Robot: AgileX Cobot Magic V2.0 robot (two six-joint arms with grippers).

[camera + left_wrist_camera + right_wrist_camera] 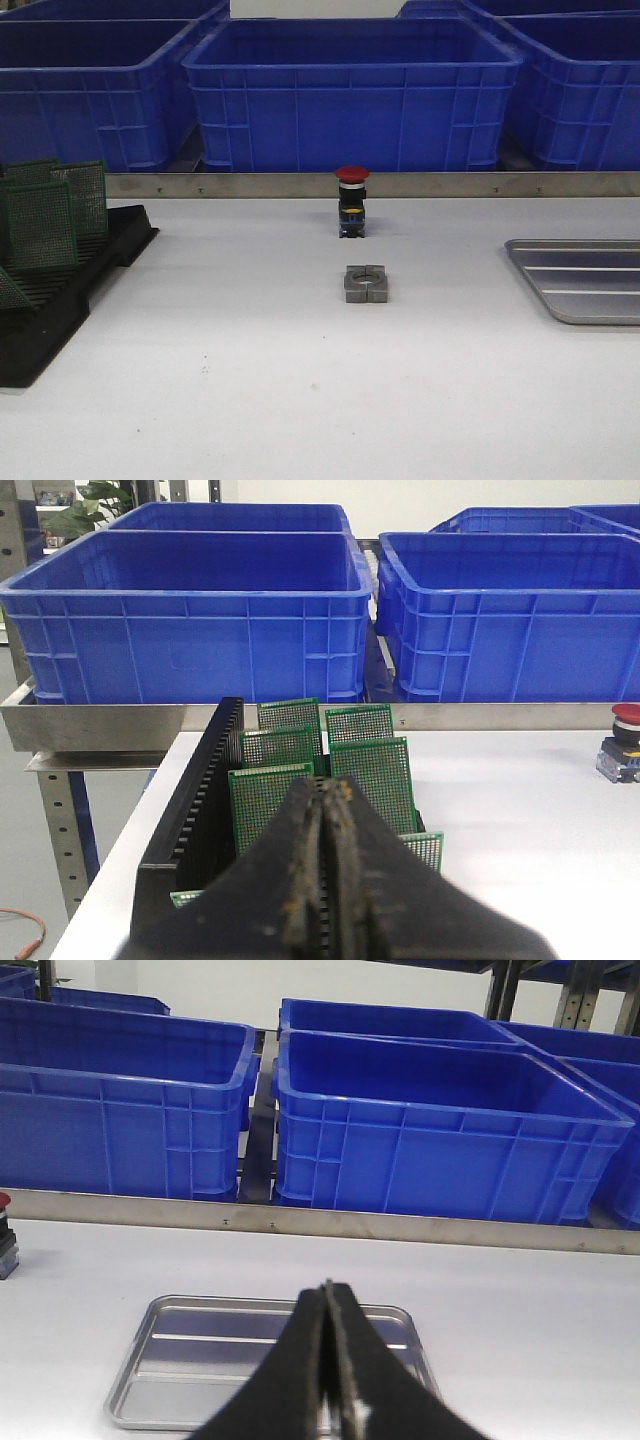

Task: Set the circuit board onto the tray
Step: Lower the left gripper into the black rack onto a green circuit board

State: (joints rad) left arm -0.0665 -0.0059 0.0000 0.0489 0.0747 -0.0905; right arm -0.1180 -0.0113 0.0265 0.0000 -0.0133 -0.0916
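Front view shows a white table [300, 400] with a black rack [60, 300] at the robot's left, holding several green circuit boards [40, 222] upright in its slots. At the right edge lies the tray [585, 285], silver, ridged, nothing in it. Between them stand a red push button [352, 200] and, nearer the robot, a small metal block [366, 283]. Blue bins [350, 90] line the far side behind a metal rail; what they hold cannot be seen.

In the left wrist view, the left gripper [325, 880] is clenched, its fingers pressed together with nothing between them. The boards [372, 780] stand in the rack [190, 840] just beyond its tips, not touched.

In the right wrist view, the right gripper [328, 1370] is likewise clenched on nothing. The tray [200, 1370] lies directly beyond and below its tips, its floor bare.
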